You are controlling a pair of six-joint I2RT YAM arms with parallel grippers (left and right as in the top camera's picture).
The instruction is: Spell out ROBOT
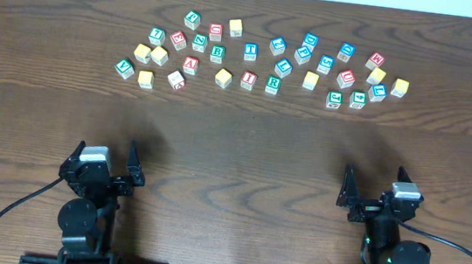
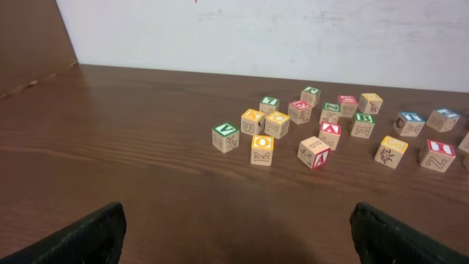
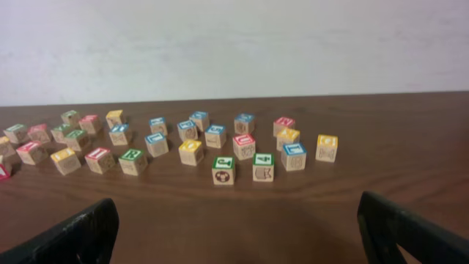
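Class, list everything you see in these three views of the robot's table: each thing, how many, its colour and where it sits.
Alphabet cubes: about thirty, wooden with green, blue, red or yellow faces, scattered over the far half.
Green B cube: one, left of the scatter's middle.
Blue T cube: one, near the middle.
Table: one, dark brown wood.
Wall: white, behind the table.
Left gripper: black, near edge, jaws open.
Right gripper: black, near edge, jaws open.

The table [image 1: 234, 149] is dark, grained wood with a faint sheen. The alphabet cubes [image 1: 273, 84] are pale bare wood with painted faces. The left gripper's fingers [image 2: 80, 238] look matt black.
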